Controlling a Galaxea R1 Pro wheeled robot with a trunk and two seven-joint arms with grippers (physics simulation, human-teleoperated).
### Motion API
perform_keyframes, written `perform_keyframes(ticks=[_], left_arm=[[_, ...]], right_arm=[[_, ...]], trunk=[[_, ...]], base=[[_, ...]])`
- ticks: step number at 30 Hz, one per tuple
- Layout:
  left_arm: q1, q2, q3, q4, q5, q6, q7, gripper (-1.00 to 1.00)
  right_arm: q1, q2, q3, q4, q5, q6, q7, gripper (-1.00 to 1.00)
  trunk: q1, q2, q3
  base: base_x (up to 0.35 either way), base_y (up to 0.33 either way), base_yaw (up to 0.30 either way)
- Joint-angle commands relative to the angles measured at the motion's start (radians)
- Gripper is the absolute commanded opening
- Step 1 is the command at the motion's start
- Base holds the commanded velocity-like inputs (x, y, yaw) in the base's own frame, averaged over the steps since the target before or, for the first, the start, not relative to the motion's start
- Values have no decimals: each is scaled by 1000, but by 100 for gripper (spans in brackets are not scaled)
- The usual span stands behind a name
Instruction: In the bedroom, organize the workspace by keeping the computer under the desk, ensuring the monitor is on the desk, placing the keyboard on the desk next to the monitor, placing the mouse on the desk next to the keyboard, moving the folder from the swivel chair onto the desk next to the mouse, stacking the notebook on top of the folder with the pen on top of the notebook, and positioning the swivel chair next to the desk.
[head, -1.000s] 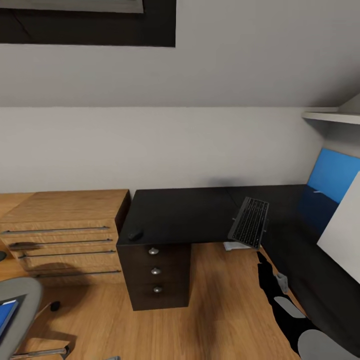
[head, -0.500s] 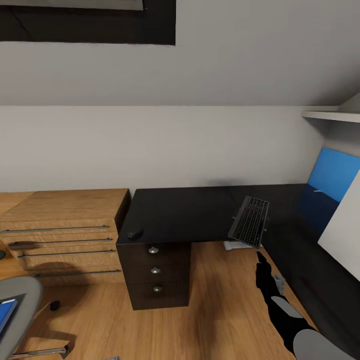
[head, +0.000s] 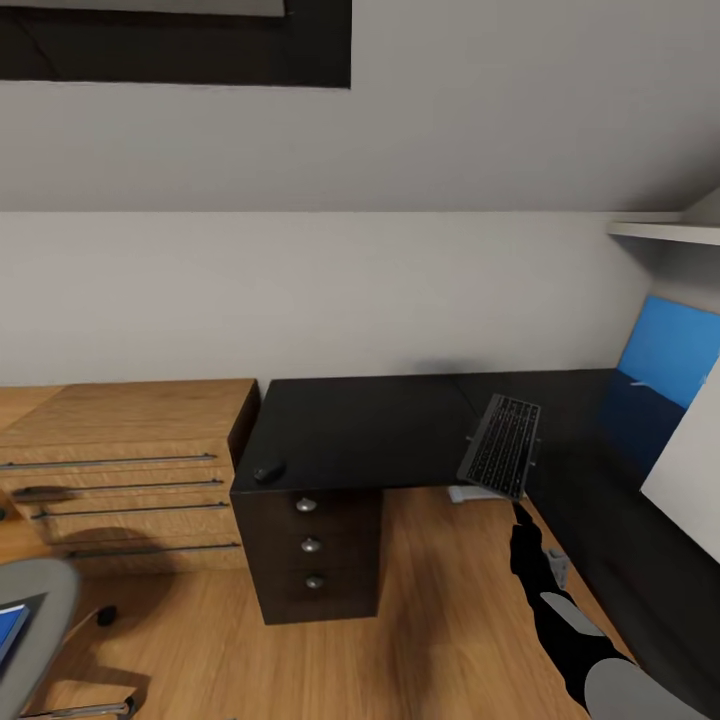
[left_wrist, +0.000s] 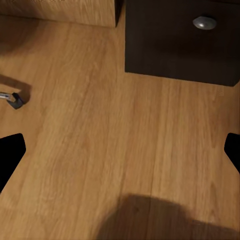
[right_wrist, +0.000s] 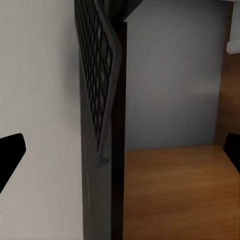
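Note:
The keyboard (head: 500, 446) lies on the glossy black desk (head: 370, 425) at its inner corner, its near end past the edge. In the right wrist view the keyboard (right_wrist: 97, 85) is seen edge-on against the desk slab (right_wrist: 117, 190). My right gripper (head: 520, 525) hovers just below that end; it (right_wrist: 120, 155) is open and holds nothing. The mouse (head: 268, 470) rests at the desk's front left corner. At the bottom left, the swivel chair (head: 35, 610) carries the blue folder (head: 8, 628). A pale panel (head: 690, 460), apparently the monitor's back, stands at the right. My left gripper (left_wrist: 120, 150) hangs open over the floor.
A light wooden drawer cabinet (head: 125, 465) stands left of the black drawer unit (head: 310, 545), whose knob (left_wrist: 204, 22) shows in the left wrist view. A pale object (head: 468, 492) sits under the desk edge. A blue panel (head: 668, 350) leans at the back right. A chair caster (left_wrist: 15, 100) is nearby.
The head view has drifted slightly, so the chair sits lower in the picture. The right arm has barely shifted below the keyboard, and the keyboard and mouse stay put.

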Motion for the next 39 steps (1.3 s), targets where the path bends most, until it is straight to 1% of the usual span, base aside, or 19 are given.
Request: perform_keyframes(ticks=[1,8,19,31,39], left_arm=[[0,1,-3,0,10,-4,5,100],[0,1,-3,1,10,-2,4,100],[0,1,-3,-1,11,1,4,100],[0,-2,-5,-6,10,0,5,100],[0,0,-4,-2,9,-3,7,100]], right_arm=[[-1,0,3,1,-6,-3,3,100],[-1,0,2,1,-4,-5,3,100],[-1,-2,2,1,-2,-5,3,100],[-1,-2,8,0,3,-9,6,100],[-1,-2,8,0,-1,-2,5,100]], trunk=[[0,0,-1],[0,0,-1],[0,0,-1],[46,-84,-38],[46,-84,-38]], base=[[260,0,0],[247,0,0],[35,0,0],[1,0,0],[0,0,0]])
